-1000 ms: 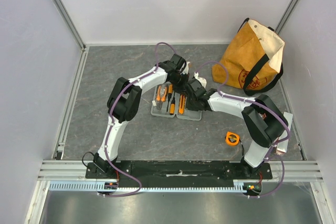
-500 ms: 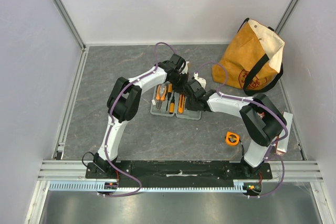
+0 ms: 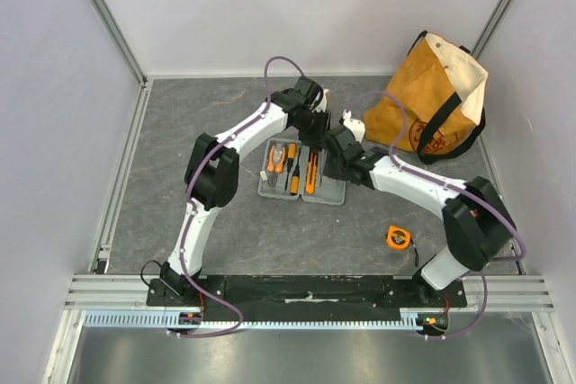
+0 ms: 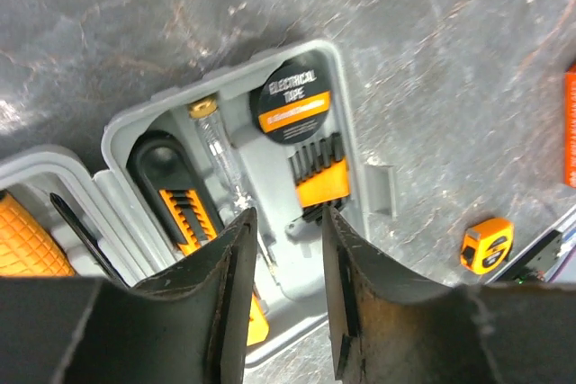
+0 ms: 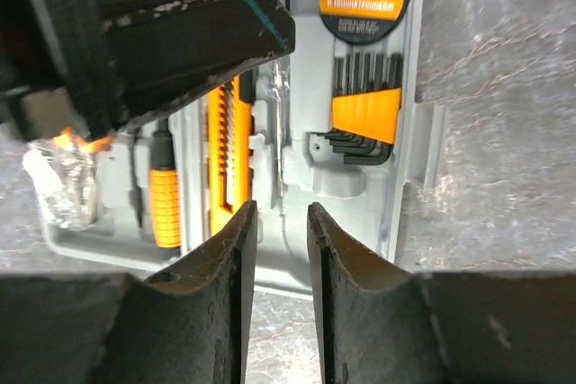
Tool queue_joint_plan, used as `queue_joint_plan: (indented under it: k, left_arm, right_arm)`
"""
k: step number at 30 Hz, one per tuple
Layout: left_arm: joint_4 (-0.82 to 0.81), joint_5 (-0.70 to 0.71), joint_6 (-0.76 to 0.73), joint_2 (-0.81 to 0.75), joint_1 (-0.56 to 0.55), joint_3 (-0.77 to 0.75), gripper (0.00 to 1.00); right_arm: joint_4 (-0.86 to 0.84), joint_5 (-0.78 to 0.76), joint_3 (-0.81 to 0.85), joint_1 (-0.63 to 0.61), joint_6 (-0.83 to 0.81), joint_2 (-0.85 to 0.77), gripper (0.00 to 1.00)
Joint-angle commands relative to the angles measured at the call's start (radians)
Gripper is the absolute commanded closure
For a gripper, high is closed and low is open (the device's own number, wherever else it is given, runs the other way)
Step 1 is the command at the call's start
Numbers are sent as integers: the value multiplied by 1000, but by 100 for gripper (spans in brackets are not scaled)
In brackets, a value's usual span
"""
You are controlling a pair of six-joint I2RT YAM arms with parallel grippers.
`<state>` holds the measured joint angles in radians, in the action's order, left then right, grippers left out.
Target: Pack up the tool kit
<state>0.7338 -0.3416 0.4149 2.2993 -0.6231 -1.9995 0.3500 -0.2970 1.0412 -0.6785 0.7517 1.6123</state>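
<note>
The open tool kit (image 3: 326, 197) lies directly beneath the left gripper (image 4: 286, 215) and right gripper (image 5: 280, 209), both seen partly parted and empty; the tape measure (image 3: 398, 237), left outside it, is judged nearer the right gripper

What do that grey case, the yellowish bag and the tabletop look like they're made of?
Grey case: moulded plastic with a matte finish; the rounded rim and shaped tool slots suggest it.
Bag: woven cloth, probably canvas; it slumps and creases, and has black fabric straps.
Tabletop: grey stone-patterned sheet or slab with pale veins, slightly glossy; I cannot tell which.
</note>
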Motion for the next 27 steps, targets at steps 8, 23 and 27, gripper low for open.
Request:
queue_joint_plan:
  k: [8, 23, 27]
  left_arm:
    - [21, 52, 7, -214, 37, 25, 52]
    - [-117, 58, 22, -478, 95, 398, 34]
    - [-117, 56, 19, -474, 100, 415, 34]
  right_arm:
    - [484, -267, 46, 10, 202, -225, 17]
    - [690, -70, -292, 198, 426, -502, 2]
    - [643, -27, -345, 305, 417, -543, 2]
